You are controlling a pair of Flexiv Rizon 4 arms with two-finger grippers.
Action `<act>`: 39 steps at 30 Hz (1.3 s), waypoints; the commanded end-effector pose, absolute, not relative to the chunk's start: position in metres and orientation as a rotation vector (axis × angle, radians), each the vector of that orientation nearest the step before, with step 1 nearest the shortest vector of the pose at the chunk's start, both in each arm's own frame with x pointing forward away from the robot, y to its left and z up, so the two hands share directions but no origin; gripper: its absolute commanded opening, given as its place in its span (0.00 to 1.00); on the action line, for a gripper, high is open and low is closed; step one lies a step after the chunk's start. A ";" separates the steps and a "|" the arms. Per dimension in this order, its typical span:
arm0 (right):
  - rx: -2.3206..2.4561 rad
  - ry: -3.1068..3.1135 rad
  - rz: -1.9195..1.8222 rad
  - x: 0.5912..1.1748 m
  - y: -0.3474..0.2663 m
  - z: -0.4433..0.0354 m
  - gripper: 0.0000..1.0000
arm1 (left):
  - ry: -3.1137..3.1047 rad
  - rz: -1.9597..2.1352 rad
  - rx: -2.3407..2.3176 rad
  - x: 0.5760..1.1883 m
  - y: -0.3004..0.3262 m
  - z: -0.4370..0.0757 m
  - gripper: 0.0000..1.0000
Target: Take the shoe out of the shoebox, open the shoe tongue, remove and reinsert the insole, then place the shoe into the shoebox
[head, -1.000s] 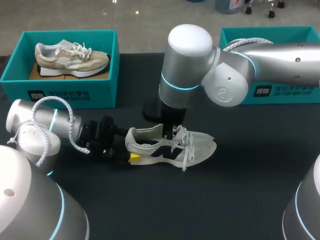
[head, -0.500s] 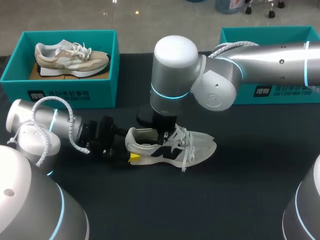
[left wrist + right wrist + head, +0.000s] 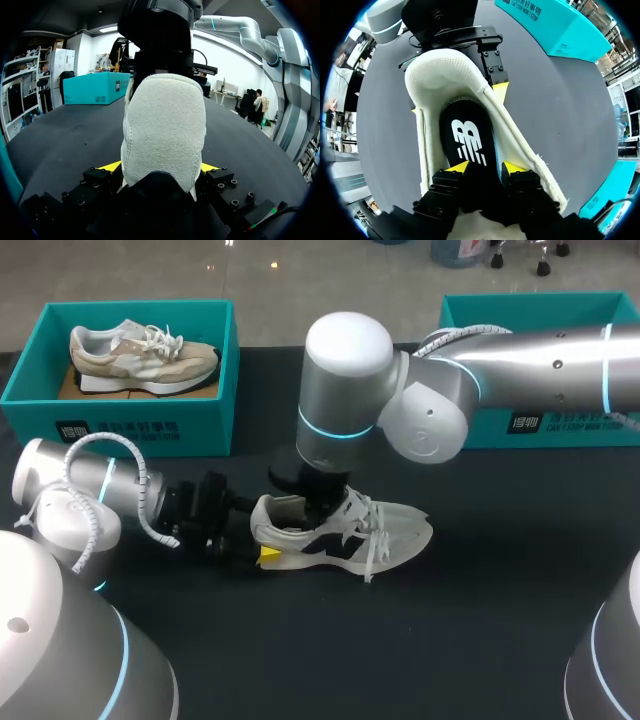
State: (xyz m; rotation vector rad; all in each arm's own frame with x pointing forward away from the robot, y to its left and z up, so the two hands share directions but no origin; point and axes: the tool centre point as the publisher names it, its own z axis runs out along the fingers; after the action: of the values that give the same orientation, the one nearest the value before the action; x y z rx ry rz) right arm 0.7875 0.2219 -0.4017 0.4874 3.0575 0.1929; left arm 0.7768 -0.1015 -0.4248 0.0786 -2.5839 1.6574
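Right gripper (image 3: 484, 169) shifted left, lowered into shoe (image 3: 345, 535) opening (now above insole (image 3: 467, 137)).

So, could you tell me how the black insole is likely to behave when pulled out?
Probably floppy and light: the insole looks thin. It may drag on the snug lining, but the left gripper clamps the shoe at its heel, so that should hold.
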 end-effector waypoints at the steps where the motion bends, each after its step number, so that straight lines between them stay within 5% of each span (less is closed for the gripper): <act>1: 0.490 3.093 0.217 0.792 0.225 -0.419 0.49 | -2.587 1.649 0.078 0.777 -0.100 -0.429 0.00; 6: 0.483 3.137 0.202 0.787 0.229 -0.432 0.60 | -2.587 1.649 0.078 0.777 -0.100 -0.429 0.00; 11: 0.476 3.211 0.191 0.776 0.230 -0.449 0.61 | -2.587 1.649 0.078 0.777 -0.100 -0.429 0.00; 16: 0.487 3.239 0.162 0.764 0.229 -0.457 0.27 | -2.587 1.649 0.078 0.777 -0.100 -0.429 0.00; 21: 0.493 3.260 0.148 0.759 0.226 -0.464 0.24 | -2.587 1.649 0.078 0.777 -0.100 -0.429 0.00; 25: 0.494 3.268 0.142 0.755 0.226 -0.464 0.00 | -2.587 1.649 0.078 0.777 -0.100 -0.429 0.00; 39: 0.303 3.251 0.255 0.766 0.206 -0.433 0.00 | -2.587 1.649 0.078 0.777 -0.100 -0.429 0.00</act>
State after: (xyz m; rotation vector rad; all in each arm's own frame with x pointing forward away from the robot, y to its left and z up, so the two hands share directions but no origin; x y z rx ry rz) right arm 0.7710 0.2174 -0.4155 0.3150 3.2544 0.2121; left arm 0.7762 -0.1014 -0.4252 0.0768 -2.5839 1.6572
